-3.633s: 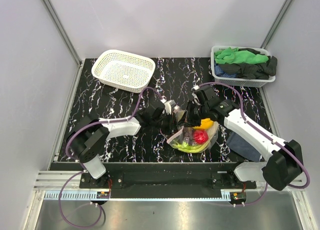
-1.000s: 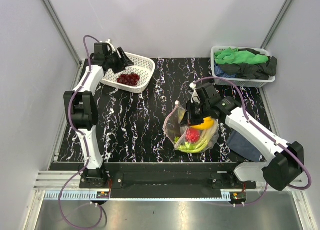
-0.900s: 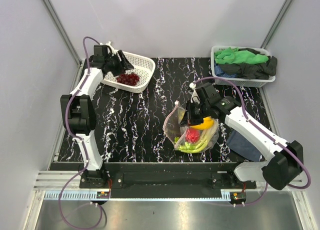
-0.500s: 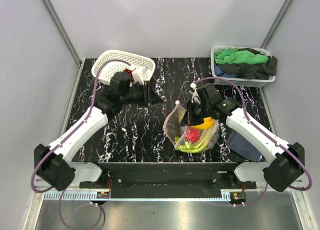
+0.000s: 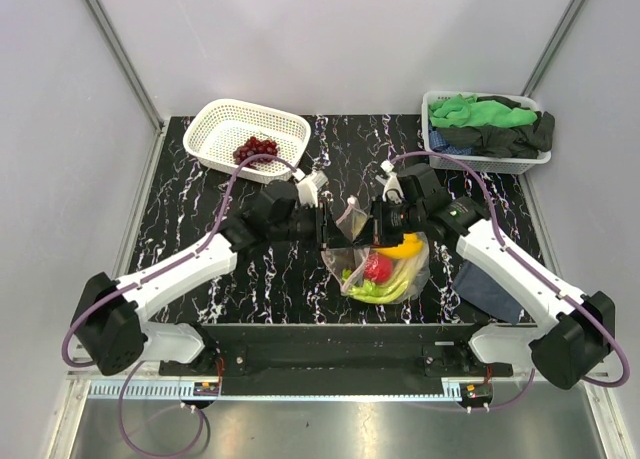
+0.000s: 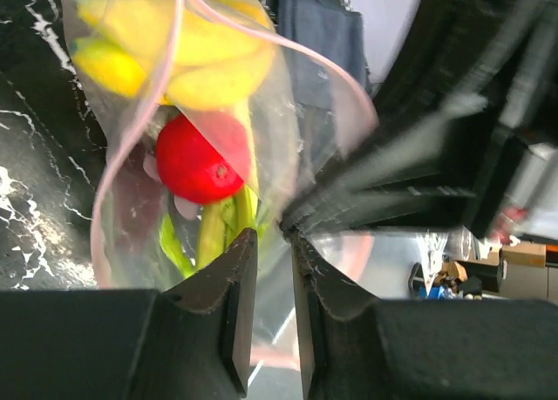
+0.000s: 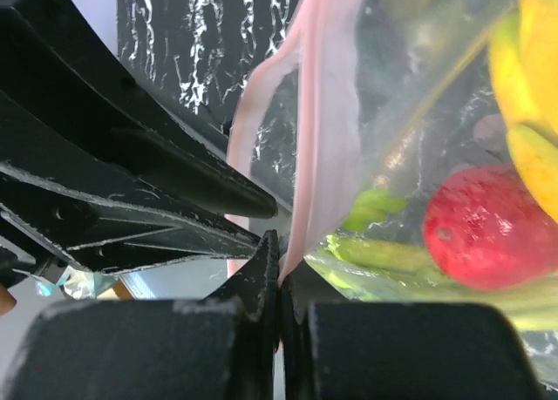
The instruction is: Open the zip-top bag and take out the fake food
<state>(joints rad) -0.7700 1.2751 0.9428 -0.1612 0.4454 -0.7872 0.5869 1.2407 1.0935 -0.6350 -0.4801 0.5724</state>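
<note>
The zip-top bag [image 5: 392, 277] lies at the table's front middle, its mouth lifted. It holds a yellow banana [image 5: 406, 247], a red round fruit [image 5: 377, 267] and pale-green stalks [image 5: 374, 291]. My right gripper [image 5: 372, 224] is shut on the bag's pinkish zip strip [image 7: 318, 112]; the wrist view shows the jaws [image 7: 279, 243] pinching it. My left gripper [image 5: 335, 225] is at the mouth's other side, open by a narrow gap [image 6: 272, 236], with nothing between the fingers. The red fruit [image 6: 196, 160] and banana [image 6: 174, 51] show through the film. Purple grapes [image 5: 255, 149] lie in the white basket [image 5: 215, 129].
A white basket of green and black cloths [image 5: 487, 129] stands at the back right. A dark blue cloth [image 5: 485, 284] lies under my right arm. Grey walls close in the table on the left, back and right.
My left arm swung from the white basket, where the grapes now lie, back to the bag's mouth. My right gripper kept its hold on the bag's rim.
</note>
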